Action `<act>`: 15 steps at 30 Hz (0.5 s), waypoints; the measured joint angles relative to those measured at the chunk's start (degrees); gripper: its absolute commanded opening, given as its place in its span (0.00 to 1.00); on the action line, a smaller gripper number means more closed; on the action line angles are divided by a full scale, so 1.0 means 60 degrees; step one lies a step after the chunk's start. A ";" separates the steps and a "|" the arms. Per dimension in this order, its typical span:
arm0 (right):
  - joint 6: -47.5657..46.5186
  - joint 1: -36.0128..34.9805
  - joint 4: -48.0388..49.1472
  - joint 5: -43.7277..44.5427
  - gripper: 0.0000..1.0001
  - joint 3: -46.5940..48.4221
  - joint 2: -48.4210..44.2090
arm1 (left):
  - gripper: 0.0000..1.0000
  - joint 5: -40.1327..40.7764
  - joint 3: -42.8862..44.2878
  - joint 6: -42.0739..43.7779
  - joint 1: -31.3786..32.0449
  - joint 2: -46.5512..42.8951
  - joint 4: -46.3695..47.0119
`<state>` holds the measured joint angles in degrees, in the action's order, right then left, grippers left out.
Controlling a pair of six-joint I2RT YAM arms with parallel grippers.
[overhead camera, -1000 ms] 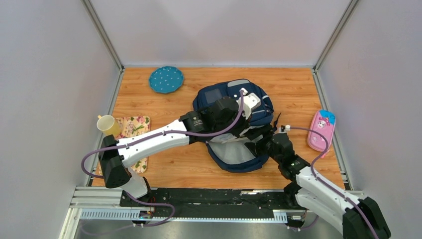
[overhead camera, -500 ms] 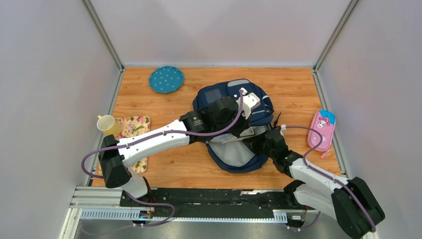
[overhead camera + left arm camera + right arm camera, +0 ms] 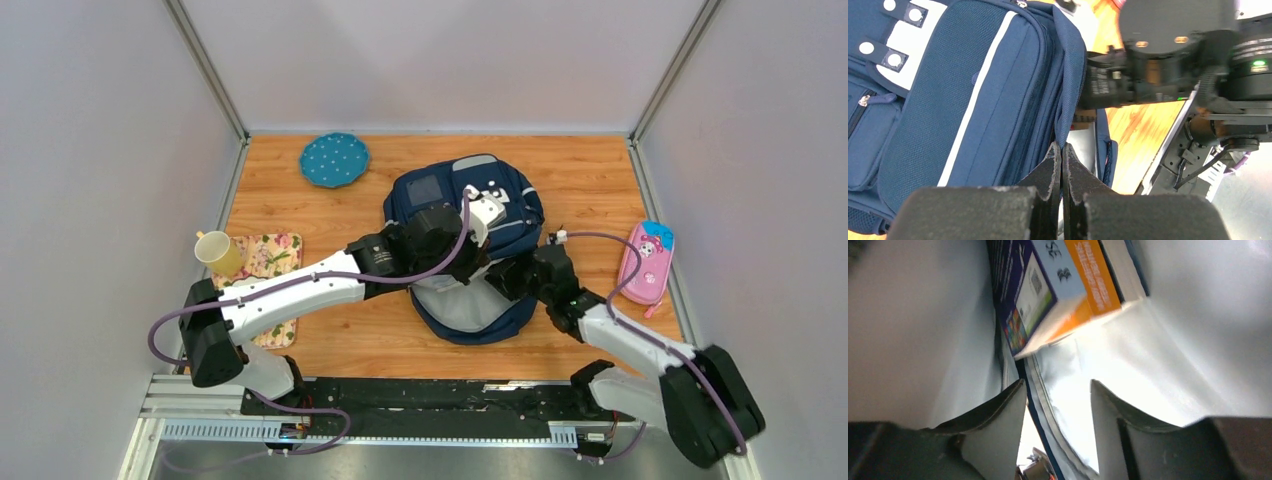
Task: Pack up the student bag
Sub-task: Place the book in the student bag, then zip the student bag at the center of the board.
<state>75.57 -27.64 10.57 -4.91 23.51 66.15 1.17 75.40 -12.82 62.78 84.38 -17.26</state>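
One navy blue student bag (image 3: 520,215) is counted. One pink pencil case (image 3: 645,262), one teal dotted plate (image 3: 334,159), one yellow mug (image 3: 216,251) and one floral cloth (image 3: 272,254) are counted as well. One book (image 3: 1058,285) with an orange and purple cover is seen in the right wrist view. Two robot arms are counted: one left arm (image 3: 290,295) and one right arm (image 3: 625,340).

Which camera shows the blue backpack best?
The top external view: it shows nearly the whole backpack on the table. The left wrist view shows only its striped front and the opening's edge; the right wrist view, only the grey lining inside.
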 measured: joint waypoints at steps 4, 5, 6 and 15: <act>-0.0627 -0.0022 -0.1993 -0.0189 0.60 -0.0532 -0.2718 | 0.00 0.0007 -0.0295 -0.0095 0.0000 -0.0215 0.0215; -0.0780 -0.0022 -0.2495 -0.0120 0.60 -0.0521 -0.3337 | 0.00 0.0025 -0.0335 -0.0117 -0.0018 -0.0233 0.0302; -0.0998 -0.0022 -0.3184 0.0022 0.60 -0.0470 -0.4193 | 0.00 0.0025 -0.0357 -0.0138 -0.0033 -0.0237 0.0331; -0.1902 -0.0004 -0.7501 0.2211 0.65 -0.0025 -0.7606 | 0.38 -0.0280 -0.0444 -0.0208 -0.0058 -0.0229 0.0361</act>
<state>64.16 -27.66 -34.44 8.36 23.35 20.51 -0.51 72.73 -14.06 62.43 83.00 -15.09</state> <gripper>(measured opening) 0.635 0.068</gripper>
